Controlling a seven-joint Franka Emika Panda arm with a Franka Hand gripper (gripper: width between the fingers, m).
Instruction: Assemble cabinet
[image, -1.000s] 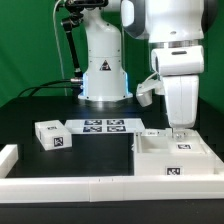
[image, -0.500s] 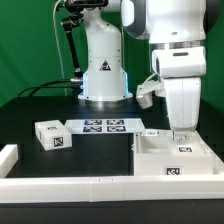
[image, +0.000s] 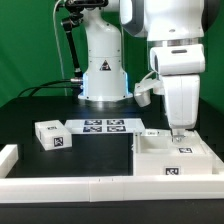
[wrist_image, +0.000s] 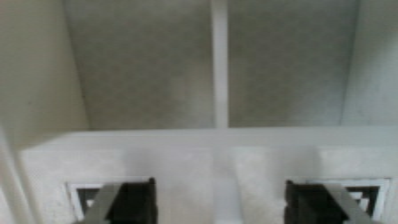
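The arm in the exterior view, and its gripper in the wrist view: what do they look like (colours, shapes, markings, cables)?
The glossy white arm has rounded shells and stands on a white domed base that bears a small triangular black-and-white sticker. Black cables run beside the base. A boxy white wrist housing carries the two-finger gripper, which has dark, flat, rectangular fingers.

Exterior: faces arm base (image: 104, 70) across table (image: 100, 155), slightly raised, mid-range. Wrist: looks down past fingertips (wrist_image: 128, 200), close on cabinet (wrist_image: 214, 150). Shared: cabinet (image: 170, 160) interior.
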